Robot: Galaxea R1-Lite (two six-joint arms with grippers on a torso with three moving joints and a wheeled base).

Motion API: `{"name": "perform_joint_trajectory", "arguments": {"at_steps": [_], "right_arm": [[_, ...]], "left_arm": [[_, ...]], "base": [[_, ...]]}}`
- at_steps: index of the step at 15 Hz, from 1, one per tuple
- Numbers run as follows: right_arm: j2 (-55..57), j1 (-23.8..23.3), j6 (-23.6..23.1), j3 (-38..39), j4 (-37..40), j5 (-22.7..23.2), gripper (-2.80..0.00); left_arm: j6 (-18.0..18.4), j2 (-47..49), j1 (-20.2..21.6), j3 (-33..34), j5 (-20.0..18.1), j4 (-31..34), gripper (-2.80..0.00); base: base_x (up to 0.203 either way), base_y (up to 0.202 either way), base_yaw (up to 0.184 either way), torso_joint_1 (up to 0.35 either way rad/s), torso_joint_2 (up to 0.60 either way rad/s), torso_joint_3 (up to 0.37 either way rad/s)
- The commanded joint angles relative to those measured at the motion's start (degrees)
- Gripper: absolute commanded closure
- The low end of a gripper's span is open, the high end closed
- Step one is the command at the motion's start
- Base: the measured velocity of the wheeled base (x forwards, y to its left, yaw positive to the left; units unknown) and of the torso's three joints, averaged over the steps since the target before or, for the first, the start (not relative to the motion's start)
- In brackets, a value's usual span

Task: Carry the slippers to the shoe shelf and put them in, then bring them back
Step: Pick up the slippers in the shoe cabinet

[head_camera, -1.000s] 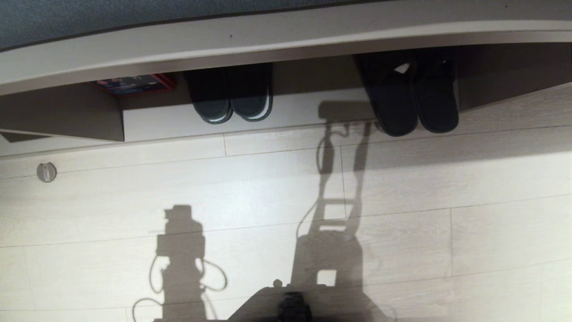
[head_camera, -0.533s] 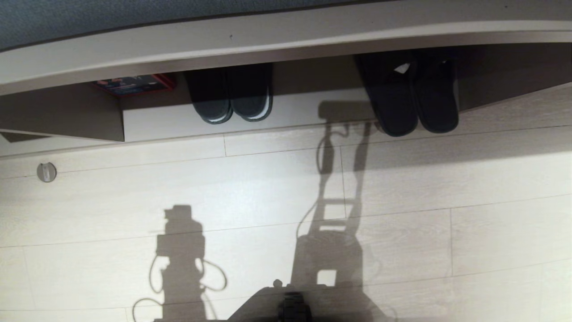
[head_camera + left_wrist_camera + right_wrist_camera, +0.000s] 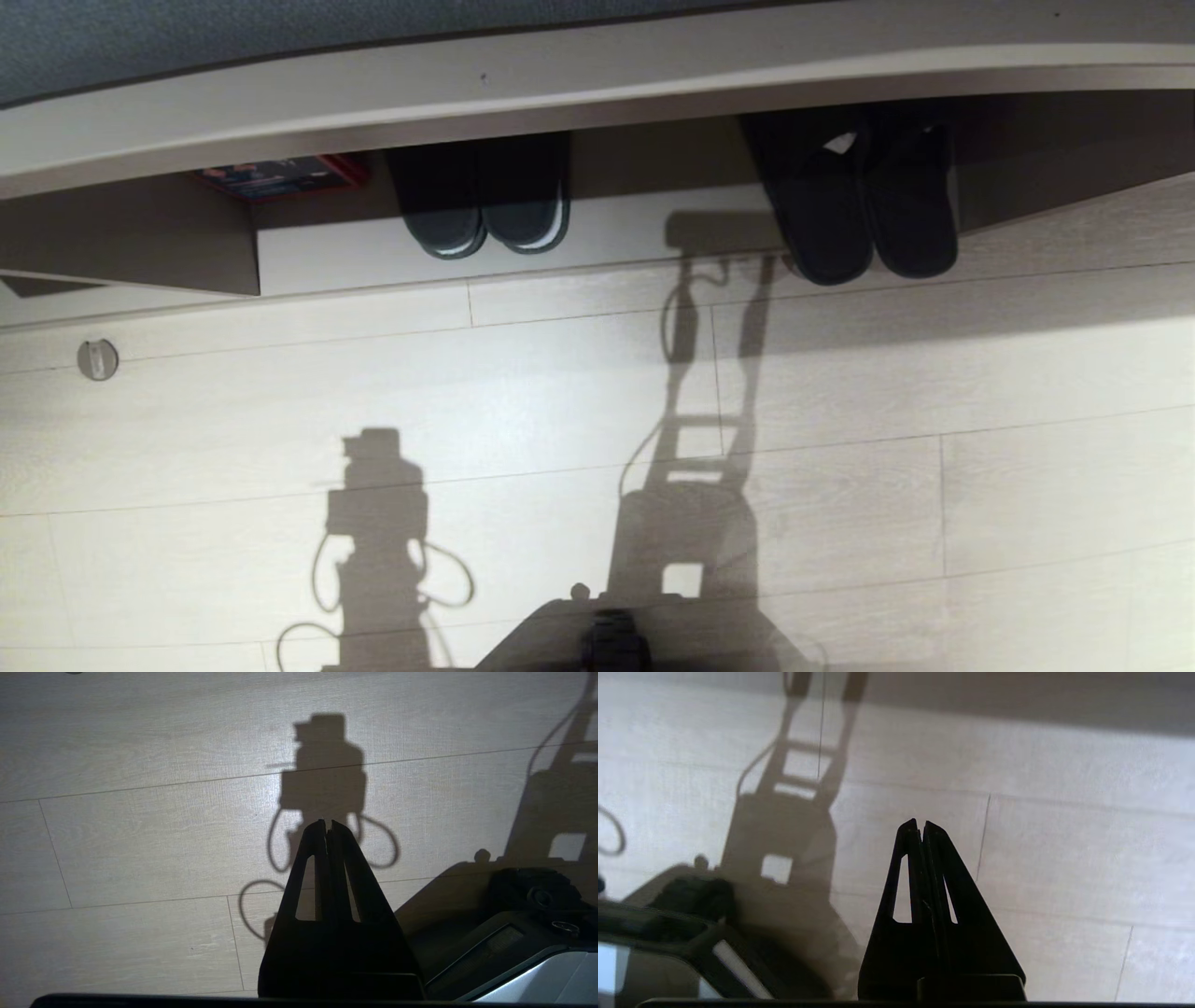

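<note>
The slippers (image 3: 859, 215), a plain dark grey pair, lie side by side at the right under the long bench. Their heels are in the floor-level recess and their toes stick out onto the floor. To their left is the shoe shelf (image 3: 616, 238), its pale base plank bare right beside them. Neither gripper shows in the head view. In the left wrist view my left gripper (image 3: 327, 823) hangs shut and empty over the floor. My right gripper (image 3: 920, 823) is likewise shut and empty above pale floorboards, well short of the slippers.
A darker pair with white-edged soles (image 3: 481, 205) stands on the shelf plank, and a red-edged box (image 3: 275, 175) lies further left. A round metal stop (image 3: 97, 359) sits on the floor at the left. My base (image 3: 611, 639) is at the bottom edge.
The right arm has shifted slightly. The slippers, the shelf and the left arm's shadow are as before.
</note>
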Motion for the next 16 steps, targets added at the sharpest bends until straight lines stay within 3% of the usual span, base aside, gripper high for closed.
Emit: {"name": "perform_joint_trajectory", "arguments": {"at_steps": [1, 3, 7, 8, 13, 16], "right_arm": [[7.02, 0.25, -0.37, -2.51, -2.63, 0.14, 0.0], [20.1, 0.49, -1.47, -4.76, -10.4, 0.25, 0.0], [56.57, 0.78, -3.81, -9.51, -32.48, -1.54, 0.0], [63.78, 0.83, -4.2, -10.63, -38.61, -2.44, -2.8], [89.52, 1.01, -5.87, -19.2, -70.11, -4.59, -2.8], [98.28, 1.11, -5.29, -31.8, -79.08, -2.19, -2.8]], "left_arm": [[-0.02, 0.0, 0.04, 0.0, 0.0, -0.01, 0.0], [-0.02, 0.0, 0.04, 0.0, 0.0, -0.01, 0.0], [0.06, 0.0, 0.04, 0.07, 0.0, -0.01, 0.0], [0.06, 0.0, 0.02, 0.04, 0.0, -0.01, 0.0], [0.06, 0.0, 0.03, 0.02, 0.0, -0.01, 0.0], [0.06, 0.0, 0.04, 0.0, 0.0, -0.01, 0.0]], "base": [[0.0, 0.0, 0.0, 0.0, 0.0, 0.0], [0.0, 0.0, 0.0, 0.0, 0.0, 0.0], [0.0, 0.0, 0.0, 0.0, 0.0, 0.0], [0.0, 0.0, 0.0, 0.0, 0.0, 0.0], [0.0, 0.0, 0.0, 0.0, 0.0, 0.0], [0.0, 0.0, 0.0, 0.0, 0.0, 0.0]]}}
